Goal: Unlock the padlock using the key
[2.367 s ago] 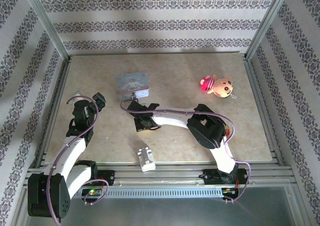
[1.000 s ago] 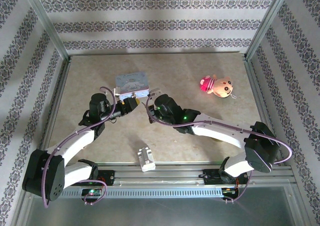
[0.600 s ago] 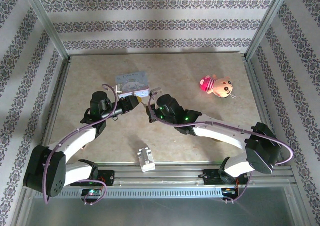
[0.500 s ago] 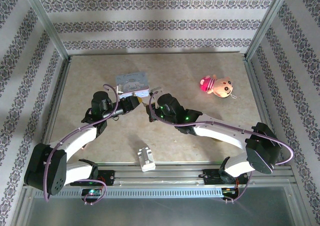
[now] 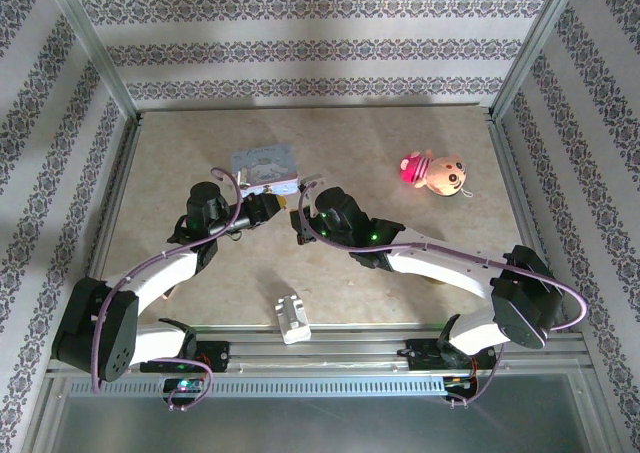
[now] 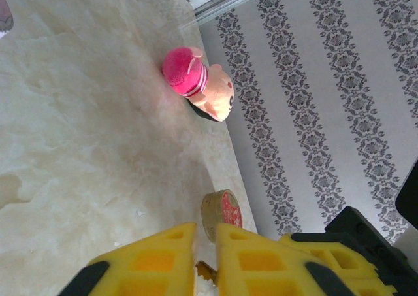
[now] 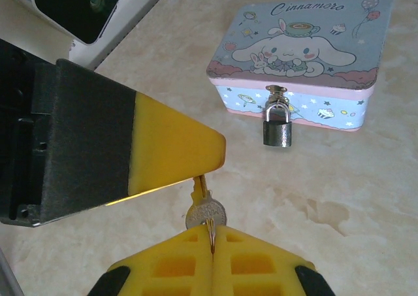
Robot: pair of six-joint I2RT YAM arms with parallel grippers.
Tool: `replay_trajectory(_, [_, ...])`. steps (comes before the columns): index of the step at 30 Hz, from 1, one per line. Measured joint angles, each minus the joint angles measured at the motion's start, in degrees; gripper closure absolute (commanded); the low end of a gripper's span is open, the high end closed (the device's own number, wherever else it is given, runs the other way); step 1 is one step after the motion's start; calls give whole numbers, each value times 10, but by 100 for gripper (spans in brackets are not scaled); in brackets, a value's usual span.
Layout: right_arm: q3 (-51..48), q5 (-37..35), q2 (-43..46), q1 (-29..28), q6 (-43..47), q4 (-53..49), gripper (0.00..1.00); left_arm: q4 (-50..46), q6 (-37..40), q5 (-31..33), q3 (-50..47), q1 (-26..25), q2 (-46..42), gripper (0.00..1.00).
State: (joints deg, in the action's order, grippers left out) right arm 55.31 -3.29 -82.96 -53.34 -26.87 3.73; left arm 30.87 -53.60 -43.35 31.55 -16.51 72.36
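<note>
My right gripper (image 7: pixel 212 230) is pinched on the round bow of the tiny brownish metal key (image 7: pixel 205 212). The yellow fingers of my left gripper (image 6: pixel 206 234) sit nearly together at the blade's tip; I cannot tell whether they grip it. Just beyond the key, the small silver-grey padlock (image 7: pixel 277 131) hangs from the hasp of the pale blue cartoon tin (image 7: pixel 307 54). The tin stands towards the far edge of the beige table (image 5: pixel 380 143).

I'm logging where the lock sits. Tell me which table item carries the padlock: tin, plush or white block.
The pale blue tin: the padlock hangs from its front clasp. The pink plush and white block carry none.
</note>
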Motion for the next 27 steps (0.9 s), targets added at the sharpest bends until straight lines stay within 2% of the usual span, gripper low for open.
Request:
replay_trajectory(3, [0,2,-1,0,0,-1,100,10,-5,-7,4,0,0,100])
replay_trajectory(6, [0,2,-1,0,0,1,100,15,-4,-6,9,-3,0,100])
replay_trajectory(13, [-17,2,10,7,-9,7,75,8,26,-6,9,-3,-1,100])
replay_trajectory(20, [-91,31,101,24,-27,46,54,-22,106,-7,17,-3,-51,100])
replay_trajectory(24, [-146,95,148,56,-53,119,49,-10,120,-22,19,-3,-68,100])
replay_trajectory(27, [-177,147,157,76,-77,182,47,34,105,-43,18,-3,-64,100])
